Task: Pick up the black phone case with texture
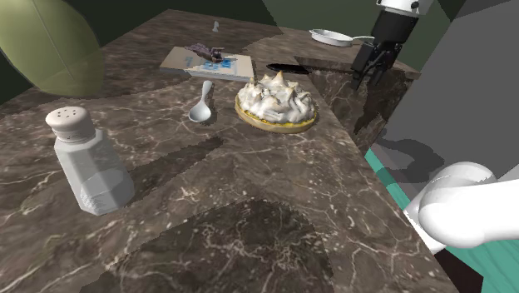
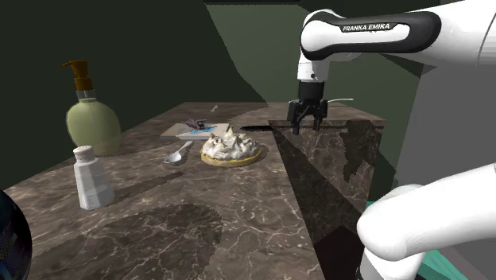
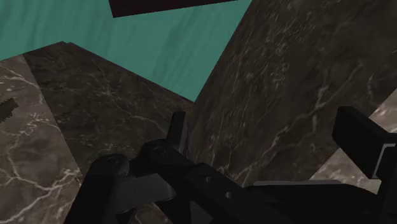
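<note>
In the shoulder view, the left of the frame holds only bystanders: a white salt shaker (image 1: 87, 162) at lower left, then a pale spoon (image 1: 202, 104) and a flat tray (image 1: 204, 61) above it, then a meringue pie (image 1: 276, 101) near the middle. Just above and right of the pie, the black phone case (image 1: 283, 67) lies flat on the marble tabletop (image 1: 166, 208). It reads as a thin dark sliver at the edge of the marble counter (image 1: 349, 87); its texture is too small to make out. Its long axis runs roughly across the frame, from left to right, with the right end toward the edge. Further right, the tool (image 1: 364, 79) hangs out past that edge, released, its fingers (image 2: 295, 123) standing apart with nothing between them. So the case lies to the tool's left in this view, and lower, down on the tabletop and not past the edge. I judge the coming move to be a shift leftward past the counter's edge, then a descent, with the jaws set across the case's short width.
</note>
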### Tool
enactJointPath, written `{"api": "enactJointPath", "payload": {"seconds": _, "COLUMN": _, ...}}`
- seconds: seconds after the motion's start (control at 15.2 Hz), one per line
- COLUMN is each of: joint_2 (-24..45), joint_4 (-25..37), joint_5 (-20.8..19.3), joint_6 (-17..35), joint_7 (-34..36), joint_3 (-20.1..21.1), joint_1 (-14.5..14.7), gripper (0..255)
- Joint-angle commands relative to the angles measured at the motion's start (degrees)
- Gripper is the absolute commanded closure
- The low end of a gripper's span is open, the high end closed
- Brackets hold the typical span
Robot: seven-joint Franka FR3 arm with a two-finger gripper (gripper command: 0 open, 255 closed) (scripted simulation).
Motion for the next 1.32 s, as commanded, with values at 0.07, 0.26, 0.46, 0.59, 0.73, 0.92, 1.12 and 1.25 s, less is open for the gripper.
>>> {"api": "enactJointPath", "payload": {"seconds": 0.07, "joint_2": 2.28, "joint_4": 1.39, "joint_5": -0.51, "joint_6": 0.85, "joint_7": -2.46, "joint_3": -0.74, "joint_1": 0.68, "gripper": 0}}
{"api": "enactJointPath", "payload": {"seconds": 0.26, "joint_2": 9.15, "joint_4": 6.05, "joint_5": -1.63, "joint_6": 2.97, "joint_7": -9.72, "joint_3": -2.71, "joint_1": 2.78, "gripper": 0}}
{"api": "enactJointPath", "payload": {"seconds": 0.46, "joint_2": 16.01, "joint_4": 11.36, "joint_5": -2.15, "joint_6": 4.47, "joint_7": -16.85, "joint_3": -4.28, "joint_1": 4.83, "gripper": 0}}
{"api": "enactJointPath", "payload": {"seconds": 0.59, "joint_2": 20.57, "joint_4": 15.23, "joint_5": -2.21, "joint_6": 5.1, "joint_7": -21.54, "joint_3": -5.08, "joint_1": 6.12, "gripper": 0}}
{"api": "enactJointPath", "payload": {"seconds": 0.73, "joint_2": 25.09, "joint_4": 19.34, "joint_5": -2.07, "joint_6": 5.46, "joint_7": -26.16, "joint_3": -5.65, "joint_1": 7.27, "gripper": 0}}
{"api": "enactJointPath", "payload": {"seconds": 0.92, "joint_2": 31.81, "joint_4": 25.96, "joint_5": -1.59, "joint_6": 5.46, "joint_7": -32.92, "joint_3": -6.07, "joint_1": 8.76, "gripper": 0}}
{"api": "enactJointPath", "payload": {"seconds": 1.12, "joint_2": 38.43, "joint_4": 33.09, "joint_5": -0.95, "joint_6": 4.86, "joint_7": -39.4, "joint_3": -5.96, "joint_1": 9.96, "gripper": 0}}
{"api": "enactJointPath", "payload": {"seconds": 1.25, "joint_2": 42.81, "joint_4": 38.15, "joint_5": -0.54, "joint_6": 4.12, "joint_7": -43.52, "joint_3": -5.63, "joint_1": 10.64, "gripper": 0}}
